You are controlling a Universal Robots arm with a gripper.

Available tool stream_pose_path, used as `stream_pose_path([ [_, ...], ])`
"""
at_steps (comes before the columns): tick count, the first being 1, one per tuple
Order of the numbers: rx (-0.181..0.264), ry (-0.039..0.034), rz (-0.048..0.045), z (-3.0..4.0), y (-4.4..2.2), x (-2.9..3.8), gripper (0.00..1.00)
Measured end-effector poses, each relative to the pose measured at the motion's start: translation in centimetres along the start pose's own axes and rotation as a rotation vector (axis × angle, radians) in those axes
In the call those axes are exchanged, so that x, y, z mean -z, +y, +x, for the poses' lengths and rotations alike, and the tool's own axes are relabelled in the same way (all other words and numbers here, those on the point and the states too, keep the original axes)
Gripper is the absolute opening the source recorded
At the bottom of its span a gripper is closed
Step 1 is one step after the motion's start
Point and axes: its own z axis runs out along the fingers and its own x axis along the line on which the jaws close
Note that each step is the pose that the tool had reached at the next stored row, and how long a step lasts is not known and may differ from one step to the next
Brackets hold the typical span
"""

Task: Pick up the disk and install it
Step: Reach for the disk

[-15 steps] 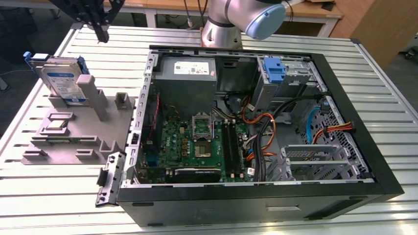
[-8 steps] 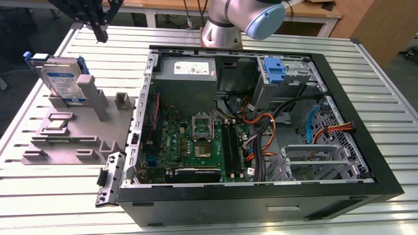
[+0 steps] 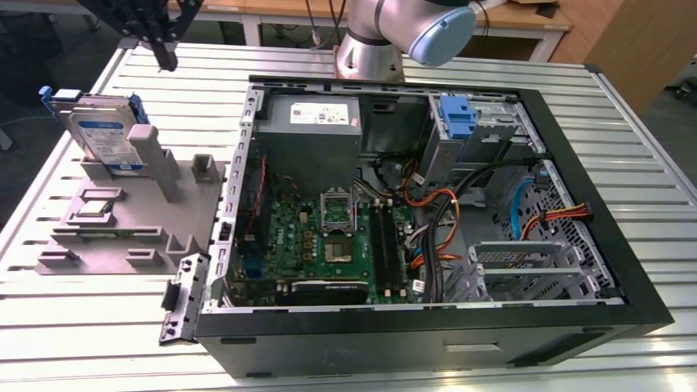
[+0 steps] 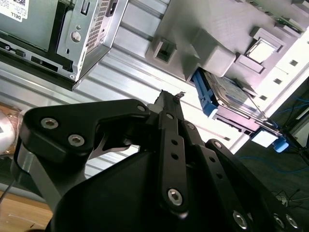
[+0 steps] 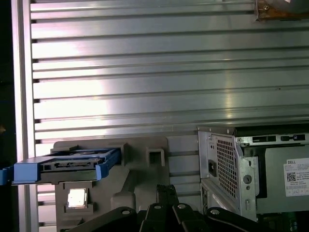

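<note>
I see my black claw (image 3: 166, 62) clenched on nothing above the ribbed metal bench (image 3: 637, 163), while the silver-grey, blue-framed labelled disk (image 3: 107, 135) stands upright in the grey plastic holder (image 3: 120, 245), below it and slightly toward the exterior view's left.

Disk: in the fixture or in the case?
In the fixture. The disk stands on edge in the grey fixture beside the open case; the gripper is apart from it.

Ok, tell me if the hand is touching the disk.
Apart. In the exterior view the hand hangs over bare table slats, with a clear gap to the disk standing in its grey holder.
</note>
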Motion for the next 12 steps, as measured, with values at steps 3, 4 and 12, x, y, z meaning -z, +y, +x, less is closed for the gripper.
stream_pose_path([
  [3, 0.0, 0.0, 0.0, 0.08, -0.01, 0.0, 0.1],
  [4, 0.0, 0.0, -0.0001, 0.1, -0.01, -0.01, 0.1],
  [12, 0.0, 0.0, -0.0001, 0.26, -0.02, -0.01, 0.1],
])
